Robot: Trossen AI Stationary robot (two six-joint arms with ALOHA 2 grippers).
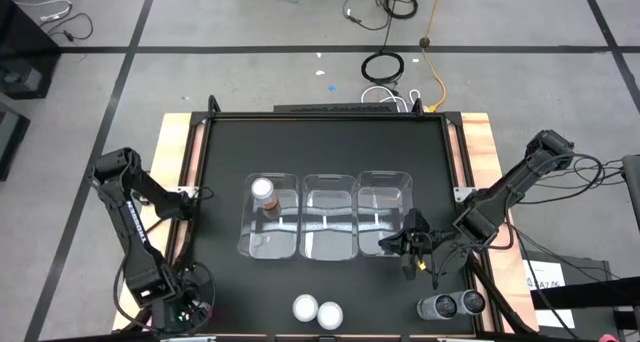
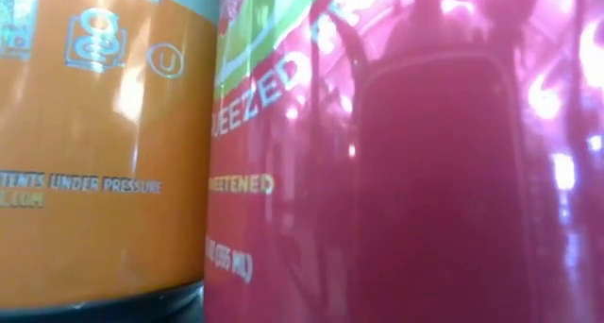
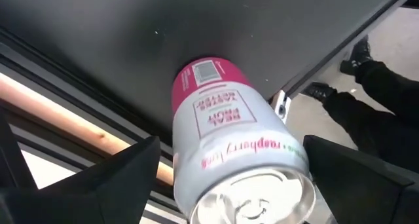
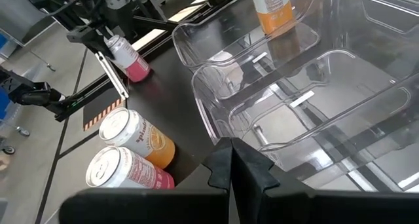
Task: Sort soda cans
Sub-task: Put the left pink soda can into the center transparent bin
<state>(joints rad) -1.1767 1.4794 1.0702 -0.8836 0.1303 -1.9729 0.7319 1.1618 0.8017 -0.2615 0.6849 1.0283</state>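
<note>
A: What stands near the table's (image 1: pixel 225 182) edges, and where is open room?

B: Three clear bins (image 1: pixel 328 214) sit in a row mid-table; dark surface lies bare behind them. An orange can (image 1: pixel 263 193) stands in the leftmost bin. At the front edge, an orange can (image 4: pixel 136 136) and a red can (image 4: pixel 127 173) stand touching, with two dark cans (image 1: pixel 451 304) near the front right corner.

A: How does the left gripper (image 3: pixel 222 185) stand?

B: Spread wide at the front left corner, one finger on each side of a red can (image 3: pixel 226 142); contact cannot be told.

A: And the right gripper (image 4: pixel 232 168)?

B: Pressed together, holding nothing, just beside the rightmost bin's front wall.
</note>
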